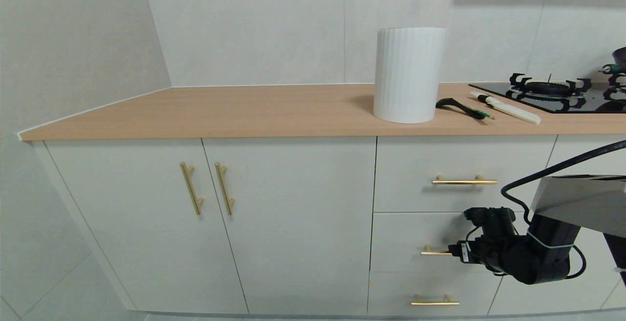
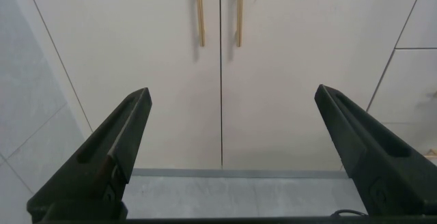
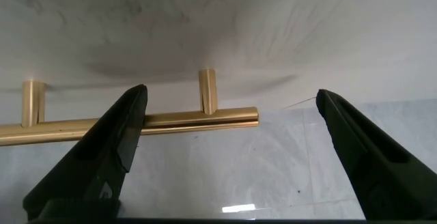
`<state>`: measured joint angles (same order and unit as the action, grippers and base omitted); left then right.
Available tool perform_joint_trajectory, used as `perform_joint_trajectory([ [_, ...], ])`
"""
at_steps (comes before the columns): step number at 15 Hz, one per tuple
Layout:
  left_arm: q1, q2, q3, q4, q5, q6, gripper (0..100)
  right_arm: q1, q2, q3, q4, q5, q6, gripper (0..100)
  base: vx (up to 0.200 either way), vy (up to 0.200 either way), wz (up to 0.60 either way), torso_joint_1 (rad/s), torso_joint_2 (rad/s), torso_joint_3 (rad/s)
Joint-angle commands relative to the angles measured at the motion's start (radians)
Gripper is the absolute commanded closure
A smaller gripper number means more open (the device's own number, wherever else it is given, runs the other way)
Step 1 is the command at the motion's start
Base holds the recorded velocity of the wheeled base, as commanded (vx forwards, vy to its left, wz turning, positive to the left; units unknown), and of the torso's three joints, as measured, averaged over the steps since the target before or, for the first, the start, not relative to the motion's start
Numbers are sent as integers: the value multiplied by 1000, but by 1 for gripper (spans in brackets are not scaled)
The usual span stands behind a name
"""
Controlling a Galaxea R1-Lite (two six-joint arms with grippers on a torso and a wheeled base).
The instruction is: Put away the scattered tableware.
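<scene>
Pale glossy tiles cover the wall [image 1: 244,27] behind a wooden countertop [image 1: 244,110] with a black hob [image 1: 547,101]. Below are white cabinet doors [image 1: 293,223] and drawers [image 1: 406,194] with gold handles [image 1: 464,181], above a grey floor [image 2: 232,193].

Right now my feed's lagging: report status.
Left gripper open, empty, facing cabinet doors. Right gripper open at middle drawer handle. Black utensil, white knife on counter.

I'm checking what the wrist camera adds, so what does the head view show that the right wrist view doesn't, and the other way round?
Head view's extras: a white ribbed cylindrical holder, a black-handled utensil and a long white utensil on the wooden countertop, beside the black gas hob. Right wrist view's extras: the right gripper open, the bar's end between its fingers. Shared: the gold bar handle of the middle drawer.
</scene>
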<state>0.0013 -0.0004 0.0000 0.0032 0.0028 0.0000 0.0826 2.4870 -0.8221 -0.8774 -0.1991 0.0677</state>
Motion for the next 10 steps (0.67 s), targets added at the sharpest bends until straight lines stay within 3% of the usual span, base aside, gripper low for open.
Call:
perform_joint_trajectory([
  [1, 0, 0, 0, 0, 0, 0, 0, 0, -4, 3, 8, 0, -2, 0, 0, 0, 0, 0, 0, 0],
  [10, 0, 0, 0, 0, 0, 0, 0, 0, -11, 3, 46, 0, -2, 0, 0, 0, 0, 0, 0, 0],
])
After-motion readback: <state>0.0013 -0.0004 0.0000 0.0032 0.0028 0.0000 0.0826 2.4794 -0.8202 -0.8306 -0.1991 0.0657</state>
